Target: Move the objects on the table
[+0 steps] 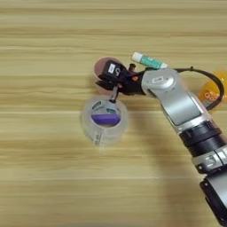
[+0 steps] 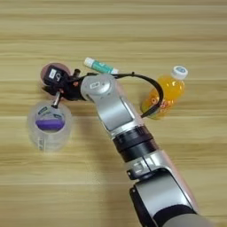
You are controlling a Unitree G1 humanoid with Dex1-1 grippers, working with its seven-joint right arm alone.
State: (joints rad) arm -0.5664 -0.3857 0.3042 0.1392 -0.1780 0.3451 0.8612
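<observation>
The pink plastic cup (image 1: 100,66) (image 2: 63,68) stands at mid table, largely covered by my right gripper (image 1: 111,83) (image 2: 54,88). The gripper reaches in from the right and is shut. Its black housing with a white label lies over the cup's mouth. A thin peg on its side points down to the far rim of the clear tape roll (image 1: 97,133) (image 2: 44,138), which sits just in front of the cup with its purple inner label showing. Whether the fingers touch the cup I cannot tell. The orange bottle (image 2: 166,94) (image 1: 212,91) lies to the right, behind my forearm.
A white and green tube (image 1: 148,60) (image 2: 101,66) lies just behind the gripper's wrist. A black cable (image 2: 153,86) loops from the wrist toward the orange bottle. My silver forearm (image 2: 113,111) crosses the wooden table (image 1: 44,177) from the bottom right.
</observation>
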